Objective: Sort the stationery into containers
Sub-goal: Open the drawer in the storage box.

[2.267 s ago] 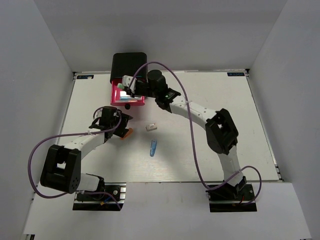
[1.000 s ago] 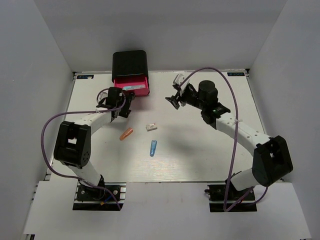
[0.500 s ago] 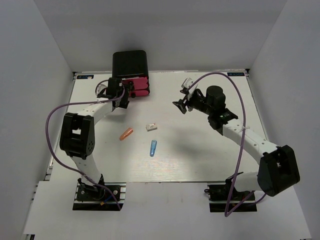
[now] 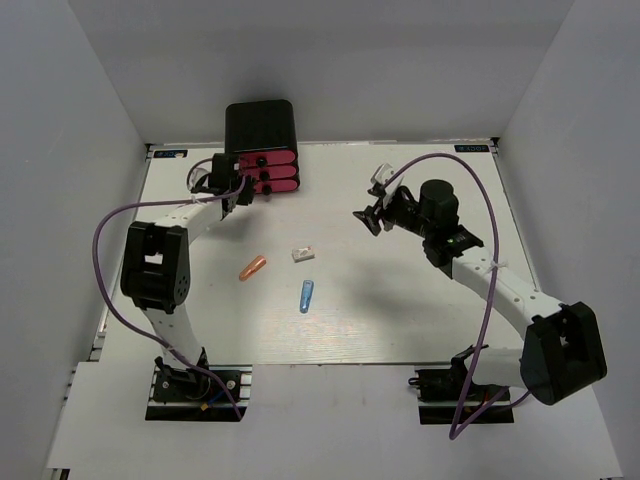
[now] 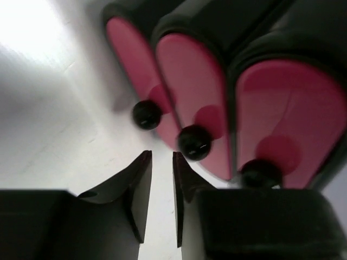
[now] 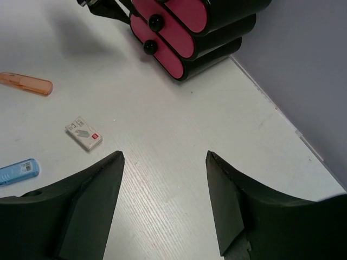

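The containers are three pink drawers (image 4: 272, 172) with black knobs, all pushed in, stacked in a black box (image 4: 260, 126) at the back left. My left gripper (image 4: 234, 190) sits just in front of them. In the left wrist view its jaws (image 5: 161, 162) stand a narrow gap apart with nothing between them, just short of the middle knob (image 5: 194, 142). On the table lie an orange piece (image 4: 253, 267), a white block (image 4: 302, 254) and a blue piece (image 4: 306, 296). My right gripper (image 4: 364, 212) hovers open and empty right of the drawers (image 6: 184, 21).
In the right wrist view the orange piece (image 6: 26, 83), white block (image 6: 84, 133) and blue piece (image 6: 19, 170) lie left of my right gripper (image 6: 164, 157). Grey walls close in the table (image 4: 420, 300) at the back and sides.
The open pink drawer has been pushed shut by my left gripper, whose jaws have then narrowed. My right arm has drawn back to the right, away from the box.
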Robot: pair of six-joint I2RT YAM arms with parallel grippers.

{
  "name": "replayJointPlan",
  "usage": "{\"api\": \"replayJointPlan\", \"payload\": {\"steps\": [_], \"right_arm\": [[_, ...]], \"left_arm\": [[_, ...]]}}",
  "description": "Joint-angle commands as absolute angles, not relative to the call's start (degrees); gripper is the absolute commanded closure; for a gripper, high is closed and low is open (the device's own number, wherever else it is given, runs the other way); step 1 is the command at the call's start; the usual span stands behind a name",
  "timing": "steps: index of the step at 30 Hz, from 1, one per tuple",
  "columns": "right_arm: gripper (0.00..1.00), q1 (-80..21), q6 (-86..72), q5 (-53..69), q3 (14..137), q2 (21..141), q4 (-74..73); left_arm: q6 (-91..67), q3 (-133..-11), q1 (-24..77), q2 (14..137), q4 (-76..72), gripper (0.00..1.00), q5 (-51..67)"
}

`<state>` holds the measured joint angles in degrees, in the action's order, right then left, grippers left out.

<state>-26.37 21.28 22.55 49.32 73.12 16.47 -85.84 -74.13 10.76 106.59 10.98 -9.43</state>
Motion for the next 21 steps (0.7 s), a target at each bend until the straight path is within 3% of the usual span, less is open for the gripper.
{"api": "replayJointPlan", "payload": {"steps": [1,5,6,12,21], "right_arm": [[0.32,-26.19,21.0,23.55,47.82,70.66,17.84],[0.32,-25.75,20.65,23.73,46.32,70.75,18.37],[0.32,-25.93,20.48,23.82,46.14,70.75,18.63],[0.32,-25.66,20.92,23.82,44.91,70.75,19.42],[0.32,-25.05,21.45,24.08,44.3,71.37,20.13]], "left_arm": [[-83.94,-69.36,10.55,101.61,7.74,0.68,-6.43],[-81.13,-62.42,10.55,100.2,2.47,0.64,-4.13],[-81.12,-61.88,10.55,100.2,1.68,0.55,-3.43],[-81.12,-65.91,10.55,104.49,-0.18,0.35,-2.55],[-80.51,-71.97,10.55,109.68,-4.75,0.31,-0.79]]}}
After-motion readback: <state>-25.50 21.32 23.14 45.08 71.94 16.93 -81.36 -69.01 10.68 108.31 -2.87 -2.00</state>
